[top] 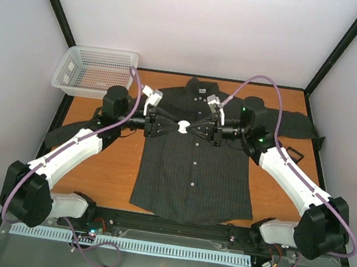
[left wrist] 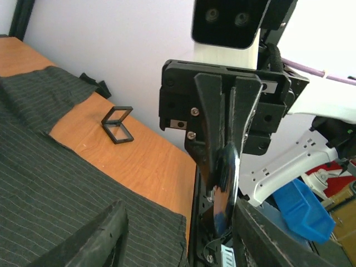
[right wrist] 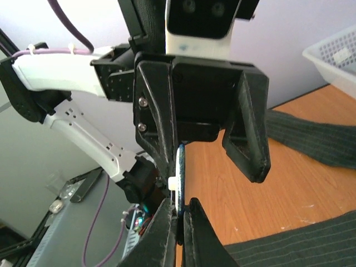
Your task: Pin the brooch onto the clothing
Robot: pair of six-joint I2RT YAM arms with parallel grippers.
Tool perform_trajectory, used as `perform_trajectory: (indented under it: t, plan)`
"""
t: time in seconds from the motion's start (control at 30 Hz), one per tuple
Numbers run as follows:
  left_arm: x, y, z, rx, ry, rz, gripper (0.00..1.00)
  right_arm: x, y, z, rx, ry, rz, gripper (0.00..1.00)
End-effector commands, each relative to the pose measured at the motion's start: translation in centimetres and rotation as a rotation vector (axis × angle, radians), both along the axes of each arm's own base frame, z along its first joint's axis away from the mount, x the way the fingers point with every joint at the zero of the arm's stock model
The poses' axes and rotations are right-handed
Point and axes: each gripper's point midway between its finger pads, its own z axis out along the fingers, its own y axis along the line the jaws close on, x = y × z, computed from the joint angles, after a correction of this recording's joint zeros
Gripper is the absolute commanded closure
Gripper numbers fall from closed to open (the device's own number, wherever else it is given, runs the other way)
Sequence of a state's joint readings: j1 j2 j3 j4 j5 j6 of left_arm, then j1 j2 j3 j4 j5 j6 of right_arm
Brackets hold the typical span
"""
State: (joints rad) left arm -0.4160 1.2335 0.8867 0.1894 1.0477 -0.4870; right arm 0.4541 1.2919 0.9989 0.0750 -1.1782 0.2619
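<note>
The dark pinstriped shirt [top: 194, 168] lies flat, buttoned, in the middle of the table. Both grippers meet above its chest. My right gripper [top: 194, 128] is shut on the edge of a round white brooch [top: 182, 127] and holds it level; in the right wrist view [right wrist: 179, 236] the thin disc [right wrist: 179, 172] is between the closed fingers. My left gripper [top: 171, 126] is open around the disc. In the left wrist view its fingers [left wrist: 103, 236] stand wide apart, and the shiny brooch [left wrist: 225, 183] hangs close to the right one.
A white mesh basket [top: 95, 70] stands at the back left corner. A small open black box [top: 291, 152] lies on the orange table right of the shirt, also in the left wrist view [left wrist: 118, 124]. The sleeves spread out to both sides.
</note>
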Motion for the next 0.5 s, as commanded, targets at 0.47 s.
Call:
perform_trajectory:
  t: [0.47]
  plan:
    - [-1.04, -0.49, 0.63, 0.022, -0.06, -0.101, 0.85, -0.8, 0.12, -1.32, -0.029, 0.034, 0.077, 0.97]
